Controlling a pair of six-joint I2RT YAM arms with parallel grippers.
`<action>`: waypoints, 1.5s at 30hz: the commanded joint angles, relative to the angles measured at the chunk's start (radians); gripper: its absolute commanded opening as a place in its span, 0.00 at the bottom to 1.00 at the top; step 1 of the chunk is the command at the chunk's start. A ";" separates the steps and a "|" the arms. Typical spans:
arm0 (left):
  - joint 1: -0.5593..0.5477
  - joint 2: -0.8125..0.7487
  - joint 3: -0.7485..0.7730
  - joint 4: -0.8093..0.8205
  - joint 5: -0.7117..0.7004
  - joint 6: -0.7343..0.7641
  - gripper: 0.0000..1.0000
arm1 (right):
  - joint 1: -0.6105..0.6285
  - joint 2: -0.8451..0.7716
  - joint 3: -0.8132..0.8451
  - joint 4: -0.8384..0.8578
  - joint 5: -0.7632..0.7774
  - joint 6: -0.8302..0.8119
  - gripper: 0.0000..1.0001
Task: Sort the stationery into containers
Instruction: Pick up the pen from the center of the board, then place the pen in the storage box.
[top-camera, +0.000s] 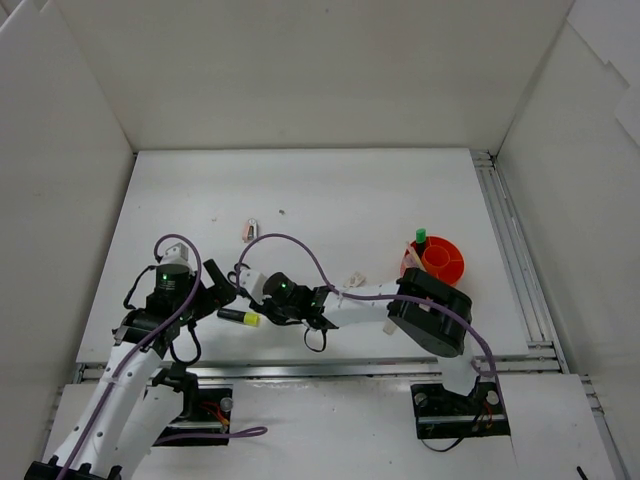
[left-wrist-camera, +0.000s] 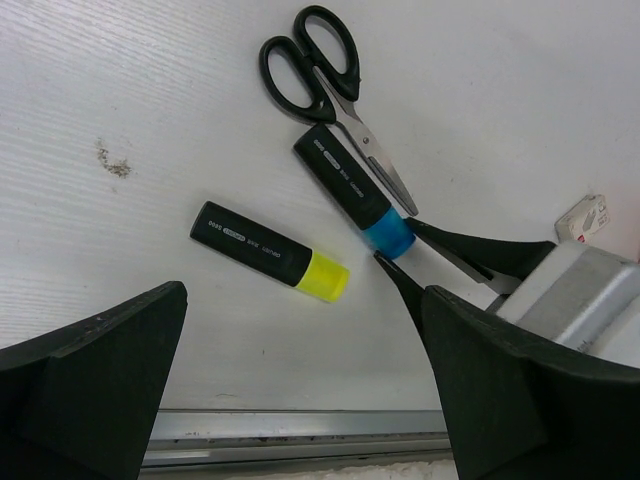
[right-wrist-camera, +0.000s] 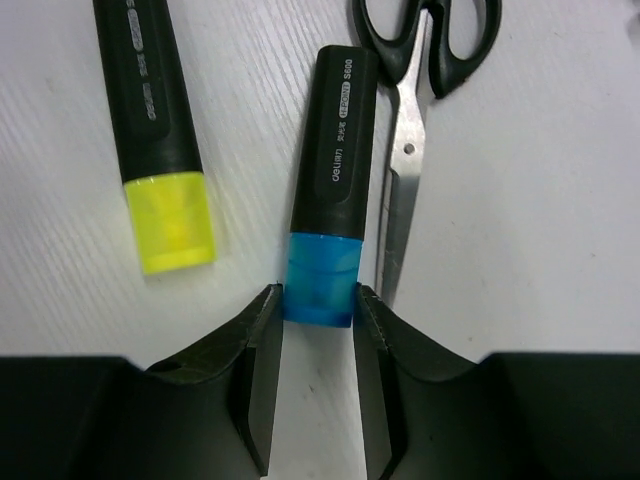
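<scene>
A black highlighter with a blue tip (right-wrist-camera: 335, 170) lies on the white table beside black-handled scissors (right-wrist-camera: 410, 130). My right gripper (right-wrist-camera: 318, 305) is shut on its blue cap, one fingertip on each side. A black highlighter with a yellow tip (right-wrist-camera: 155, 130) lies just left of it, free. In the left wrist view the yellow one (left-wrist-camera: 268, 252) and the blue one (left-wrist-camera: 355, 190) lie ahead of my left gripper (left-wrist-camera: 305, 400), which is wide open and empty. The orange-red pot (top-camera: 446, 262) stands at the right with a green-tipped highlighter (top-camera: 420, 237) upright in it.
A pinkish clip (top-camera: 250, 230) lies farther back on the table. A small white eraser (top-camera: 354, 280) lies by the right arm. A metal rail (left-wrist-camera: 300, 425) runs along the table's near edge. White walls enclose three sides.
</scene>
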 joint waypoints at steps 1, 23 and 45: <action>0.006 0.009 0.014 0.049 -0.004 -0.011 0.99 | -0.001 -0.158 -0.010 -0.002 0.066 -0.066 0.00; 0.006 0.159 0.161 0.139 0.021 0.124 0.99 | -0.554 -0.456 0.608 -1.156 -0.089 -1.088 0.00; -0.094 0.383 0.253 0.072 -0.117 0.062 0.99 | -0.686 -0.256 0.671 -1.728 0.483 -1.412 0.00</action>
